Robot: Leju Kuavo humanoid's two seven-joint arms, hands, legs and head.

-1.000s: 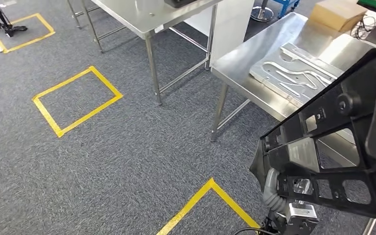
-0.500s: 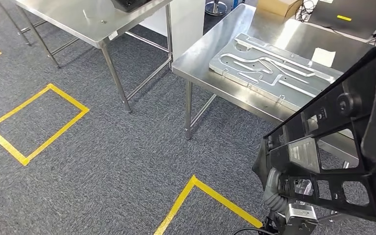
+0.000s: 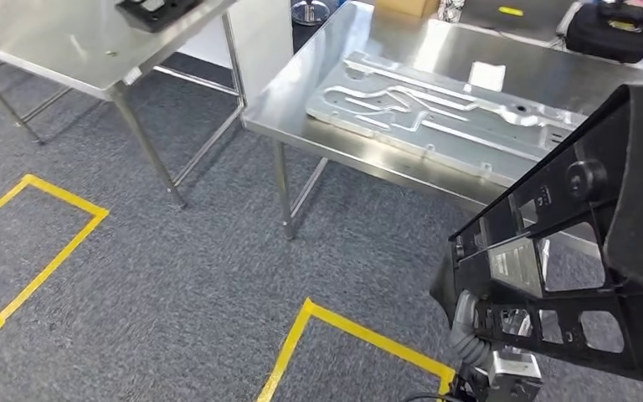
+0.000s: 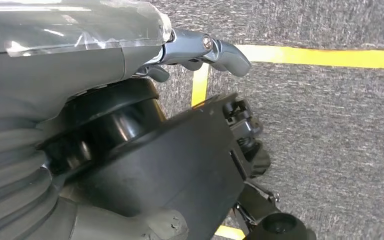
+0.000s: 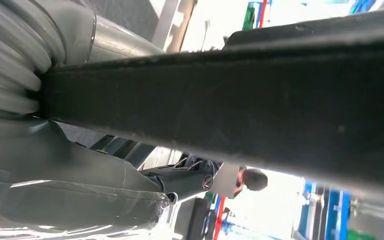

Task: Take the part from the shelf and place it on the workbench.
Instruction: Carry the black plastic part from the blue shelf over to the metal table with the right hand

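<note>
Carrying black part [image 3: 569, 268] at 4 o'clock, right hand [image 5: 80, 200] gripping it; workbench [image 3: 318, 84] at 1 o'clock. Left hand [image 4: 130, 55]: open.

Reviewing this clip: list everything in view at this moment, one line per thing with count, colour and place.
black part: one, black open frame, carried low on the right of the head view.
workbench: one, steel, ahead.
metal plate: one, silver, grooved, lying on the workbench.
white paper: one, white, on the workbench beyond the plate.
black bag: one, black, far right beyond the workbench.
second table: one, steel, to the left.
black tray: one, on the second table.
floor tape: yellow outlines on grey carpet.
left hand: grey, over the carpet.
right hand: grey, against the black part.
</note>
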